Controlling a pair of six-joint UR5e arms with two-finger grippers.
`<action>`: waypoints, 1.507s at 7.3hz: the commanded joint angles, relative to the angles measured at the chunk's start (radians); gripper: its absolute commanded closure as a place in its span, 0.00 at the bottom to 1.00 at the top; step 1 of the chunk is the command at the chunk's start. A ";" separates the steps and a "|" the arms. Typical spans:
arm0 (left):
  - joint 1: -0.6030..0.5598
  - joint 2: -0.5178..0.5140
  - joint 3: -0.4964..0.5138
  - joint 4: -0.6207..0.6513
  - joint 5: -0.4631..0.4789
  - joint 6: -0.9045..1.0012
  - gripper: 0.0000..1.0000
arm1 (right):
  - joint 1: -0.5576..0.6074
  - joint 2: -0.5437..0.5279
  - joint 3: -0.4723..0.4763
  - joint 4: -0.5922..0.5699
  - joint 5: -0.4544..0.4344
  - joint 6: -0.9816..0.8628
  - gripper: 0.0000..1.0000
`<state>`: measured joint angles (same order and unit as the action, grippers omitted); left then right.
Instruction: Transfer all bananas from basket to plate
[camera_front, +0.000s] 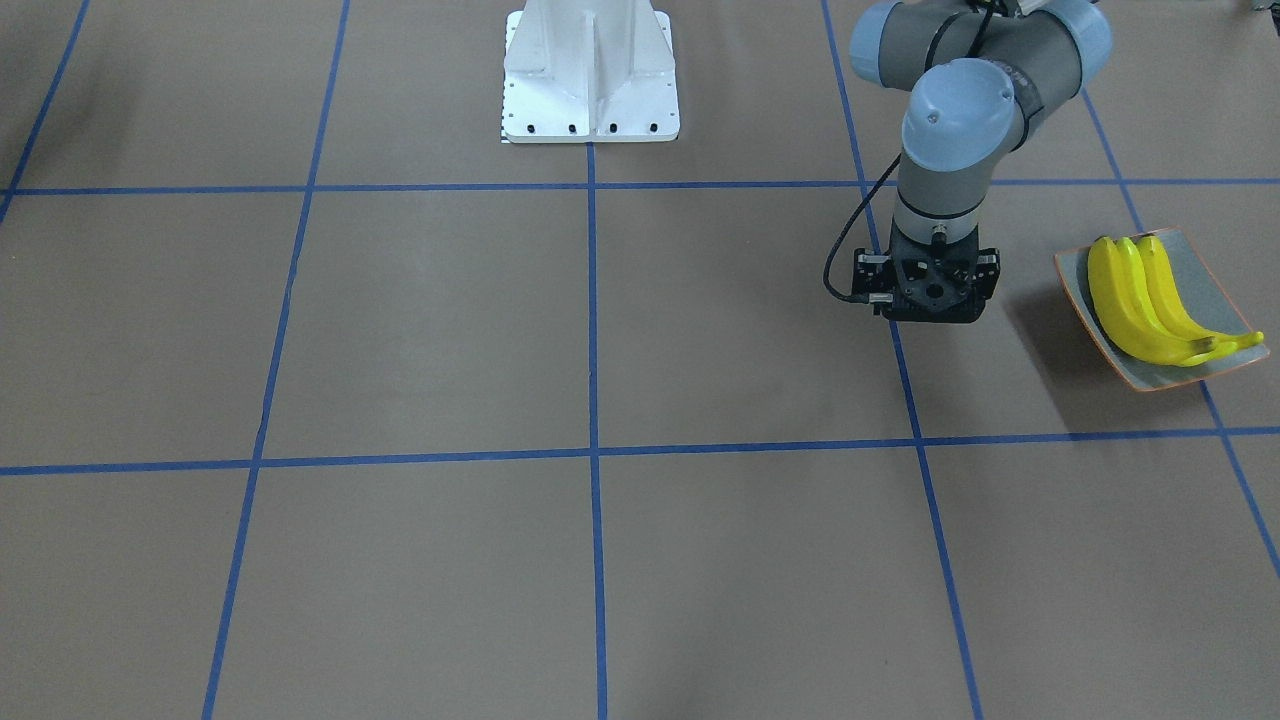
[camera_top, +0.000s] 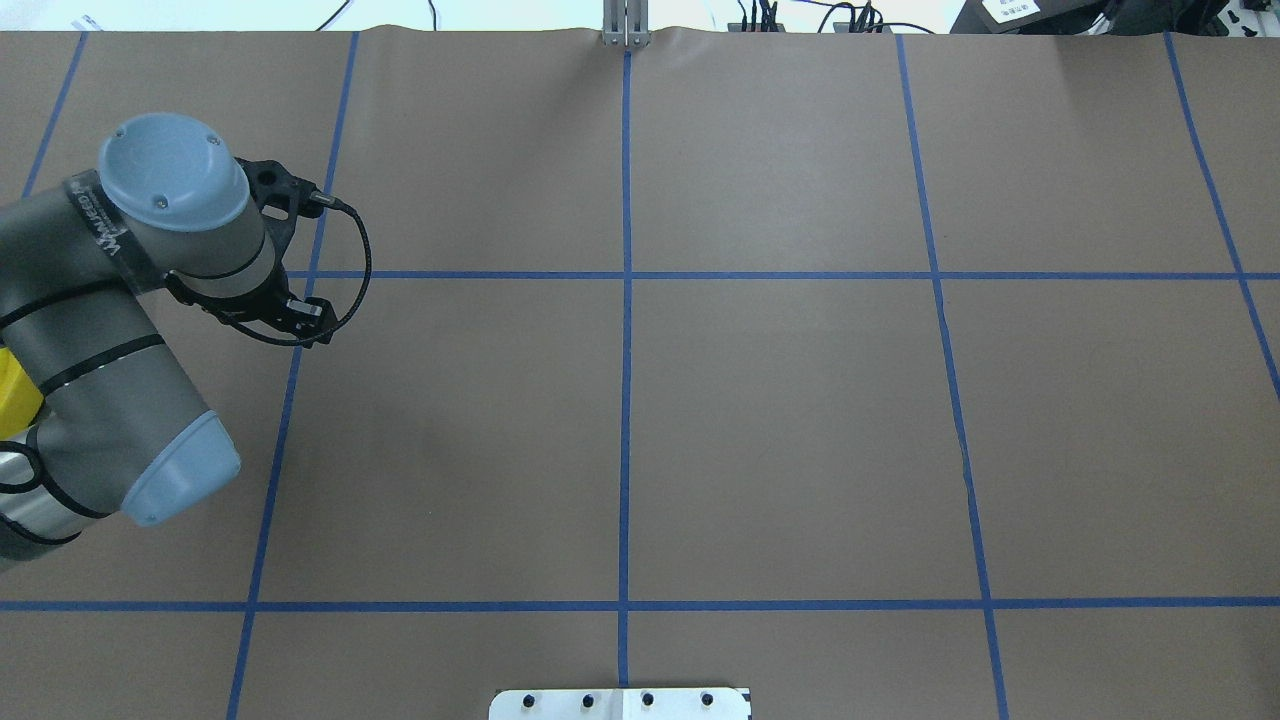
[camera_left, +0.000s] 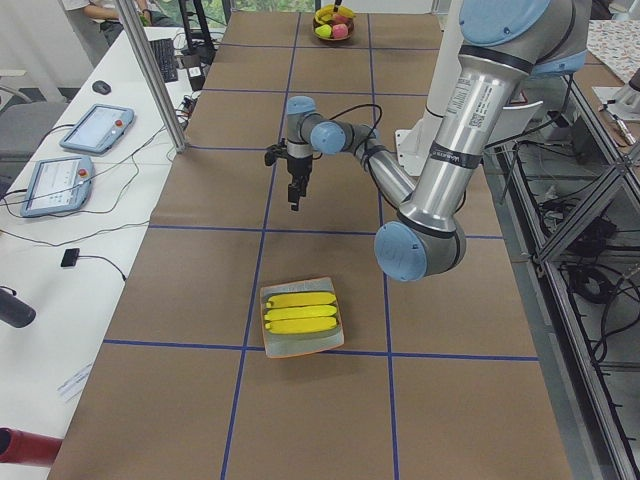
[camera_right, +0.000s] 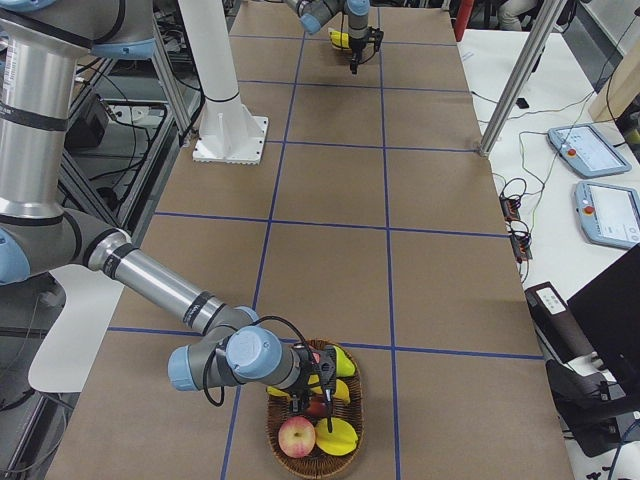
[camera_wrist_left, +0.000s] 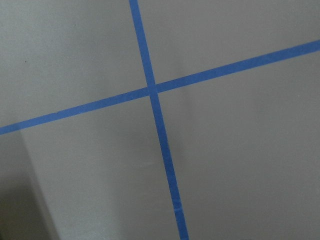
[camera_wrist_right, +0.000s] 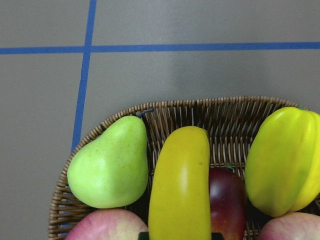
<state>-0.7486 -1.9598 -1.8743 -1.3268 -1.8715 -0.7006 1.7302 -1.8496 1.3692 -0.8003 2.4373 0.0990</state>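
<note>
The plate (camera_front: 1212, 288) sits at the table's left end with three bananas (camera_front: 1125, 300) lying side by side on it. My left gripper (camera_front: 928, 305) hangs pointing down over bare table beside the plate; its fingers are wide open. At the far end stands the wicker basket (camera_wrist_right: 200, 112). A fourth banana (camera_wrist_right: 180, 185) lies in it among other fruit. My right gripper (camera_right: 318, 385) is low over the basket. Its fingertips show only as dark slivers tight against both sides of that banana.
A green pear (camera_wrist_right: 107, 167), a yellow-green star fruit (camera_wrist_right: 280, 160) and a dark red apple (camera_wrist_right: 227, 192) crowd the banana in the basket. The white robot base (camera_front: 590, 70) stands mid-table. A side table with tablets (camera_left: 95, 128) and a metal post (camera_left: 150, 75) borders the far edge.
</note>
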 joint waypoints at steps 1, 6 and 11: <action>0.000 -0.002 0.001 -0.002 0.000 0.000 0.11 | 0.043 0.063 0.019 -0.107 0.087 -0.005 1.00; 0.003 -0.010 0.070 -0.312 -0.078 -0.178 0.11 | -0.101 0.261 0.108 -0.191 0.215 0.423 1.00; 0.008 -0.137 0.084 -0.369 -0.165 -0.185 0.04 | -0.409 0.430 0.228 -0.050 0.097 1.006 1.00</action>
<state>-0.7425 -2.0761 -1.7921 -1.6594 -1.9980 -0.8847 1.4095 -1.4637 1.5668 -0.8629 2.5744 0.9900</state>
